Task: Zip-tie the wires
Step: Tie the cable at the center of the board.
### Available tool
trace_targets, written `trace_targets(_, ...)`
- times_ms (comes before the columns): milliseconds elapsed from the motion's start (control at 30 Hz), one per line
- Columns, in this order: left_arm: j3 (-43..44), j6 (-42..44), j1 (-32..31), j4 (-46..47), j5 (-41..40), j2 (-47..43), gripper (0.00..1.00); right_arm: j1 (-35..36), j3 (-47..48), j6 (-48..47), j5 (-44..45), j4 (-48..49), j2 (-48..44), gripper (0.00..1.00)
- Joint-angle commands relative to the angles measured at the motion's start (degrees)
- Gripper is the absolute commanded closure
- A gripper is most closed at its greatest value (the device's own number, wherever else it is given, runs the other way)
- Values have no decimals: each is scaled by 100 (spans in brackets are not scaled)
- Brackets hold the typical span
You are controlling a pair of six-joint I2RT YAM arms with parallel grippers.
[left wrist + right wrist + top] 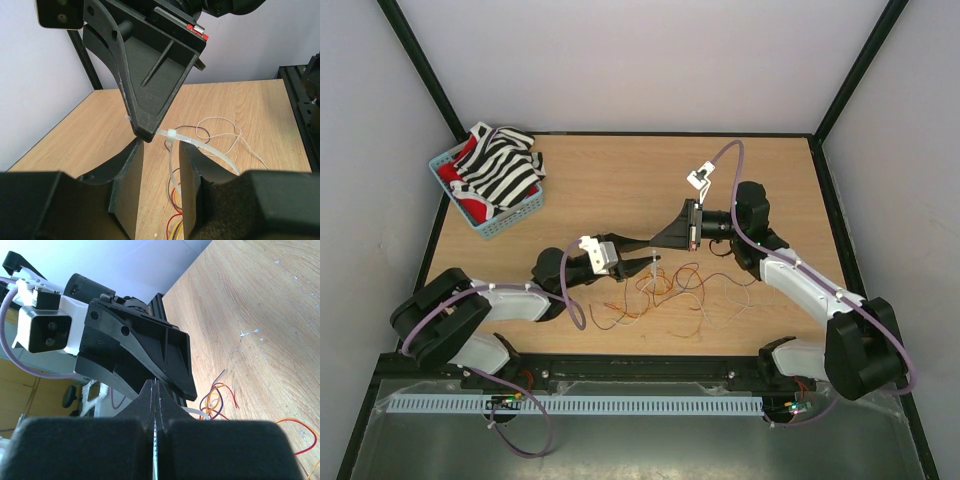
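Over the wooden table (620, 170), I see the right gripper (142, 132) pinching the zip tie (171, 134); the left gripper (161, 150) stands half open, holding nothing.

The right gripper (155, 390) is pinching the zip tie (195, 412) between closed fingers. The left gripper (170, 390) is hovering just beyond the fingertips, and the wires (220, 400) are lying below them on the table (260, 300).

The table (620, 170) is lit brightly and evenly from above, and only soft, faint shadows are cast on it. The walls (620, 60) are washed to a pale lilac. In the 2 wrist views the left fingers (125, 190) and the right fingers (220, 450) are rendered dark and blurred, while the wood beyond is kept sharp. A pale sheen is seen on the wood at the top of the right wrist view.
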Motion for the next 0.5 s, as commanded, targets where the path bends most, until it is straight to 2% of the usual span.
trace_targets(0,95,-98,39,188,63,-86,66,-19,-85,13,-72,282,-142,100)
trace_targets(200,14,-125,39,188,33,-248,82,-14,-70,-18,-35,282,-133,100)
trace_targets(333,-34,-137,39,188,5,-343,96,-19,-68,-58,46,276,-107,100)
trace_targets(467,-91,-144,40,188,42,-416,100,-25,52,-105,116,257,20,100)
